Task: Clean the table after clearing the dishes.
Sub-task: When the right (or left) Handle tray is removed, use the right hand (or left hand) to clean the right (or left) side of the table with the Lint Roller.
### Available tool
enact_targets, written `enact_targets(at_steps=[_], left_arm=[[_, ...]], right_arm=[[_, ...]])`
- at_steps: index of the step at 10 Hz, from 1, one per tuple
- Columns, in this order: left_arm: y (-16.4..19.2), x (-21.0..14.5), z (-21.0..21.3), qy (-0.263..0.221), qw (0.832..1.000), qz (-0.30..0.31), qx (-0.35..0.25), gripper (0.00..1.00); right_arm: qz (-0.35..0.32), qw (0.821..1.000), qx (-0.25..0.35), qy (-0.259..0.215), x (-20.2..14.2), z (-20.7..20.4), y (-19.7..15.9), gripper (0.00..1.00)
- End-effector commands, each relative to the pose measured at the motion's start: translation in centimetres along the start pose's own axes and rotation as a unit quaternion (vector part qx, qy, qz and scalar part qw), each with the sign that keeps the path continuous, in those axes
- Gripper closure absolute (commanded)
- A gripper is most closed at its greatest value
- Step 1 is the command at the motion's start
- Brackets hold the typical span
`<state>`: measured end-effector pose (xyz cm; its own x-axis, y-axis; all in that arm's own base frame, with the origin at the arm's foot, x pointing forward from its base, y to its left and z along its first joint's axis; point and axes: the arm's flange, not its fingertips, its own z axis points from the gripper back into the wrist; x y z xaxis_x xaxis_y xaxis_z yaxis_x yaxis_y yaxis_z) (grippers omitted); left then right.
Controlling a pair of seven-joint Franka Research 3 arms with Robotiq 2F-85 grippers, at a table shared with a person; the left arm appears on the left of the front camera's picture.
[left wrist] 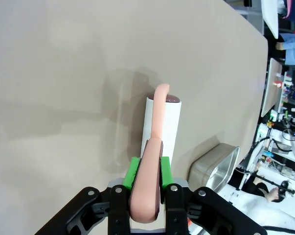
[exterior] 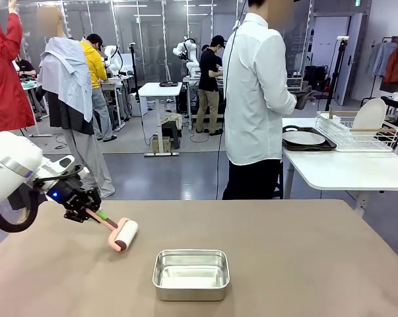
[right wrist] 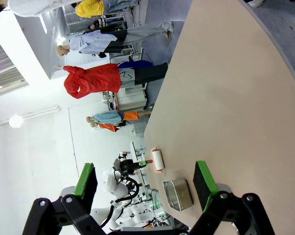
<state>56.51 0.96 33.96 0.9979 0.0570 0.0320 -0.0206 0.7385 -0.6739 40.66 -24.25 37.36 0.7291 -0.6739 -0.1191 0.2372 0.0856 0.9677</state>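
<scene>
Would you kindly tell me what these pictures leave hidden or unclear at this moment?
- Front view: the left gripper covers the near end of the pink-handled white lint roller, so its grip is unclear there.
- Front view: the white plate on the dark tray is partly behind the person in the white shirt; cutlery too small to tell.
- Right wrist view: the rectangular steel pan is tiny; contents unreadable.

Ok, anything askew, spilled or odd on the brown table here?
Nothing stands out. The table looks clean, the steel pan sits upright, and the left gripper holds the lint roller by its handle.

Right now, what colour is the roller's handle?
Peach-pink, clearest in the left wrist view: the handle, clamped in the left gripper.
</scene>
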Motion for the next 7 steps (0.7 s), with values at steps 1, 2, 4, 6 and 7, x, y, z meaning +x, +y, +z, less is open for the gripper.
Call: enact_targets(at_steps=[1, 2, 4, 6, 7], left_arm=[[4.2, 1.2, 0.4, -0.006, 0.997, -0.008, 0.071, 0.78], [5.3, 1.4, 1.6, -0.002, 0.997, -0.012, 0.077, 0.78], [7.8, 2.1, 4.5, -0.013, 0.996, -0.005, 0.084, 0.78], [10.3, 2.1, 9.9, -0.033, 0.989, 0.012, 0.140, 0.78], [10.3, 2.1, 9.9, -0.033, 0.989, 0.012, 0.140, 0.78]], right_arm=[[0.003, 1.000, -0.004, 0.006, -0.2, 0.2, 0.2, 0.00], [0.003, 1.000, -0.004, 0.006, -0.2, 0.2, 0.2, 0.00], [0.003, 1.000, -0.004, 0.006, -0.2, 0.2, 0.2, 0.00], [0.003, 1.000, -0.004, 0.006, -0.2, 0.2, 0.2, 0.00], [0.003, 1.000, -0.004, 0.006, -0.2, 0.2, 0.2, 0.00]])
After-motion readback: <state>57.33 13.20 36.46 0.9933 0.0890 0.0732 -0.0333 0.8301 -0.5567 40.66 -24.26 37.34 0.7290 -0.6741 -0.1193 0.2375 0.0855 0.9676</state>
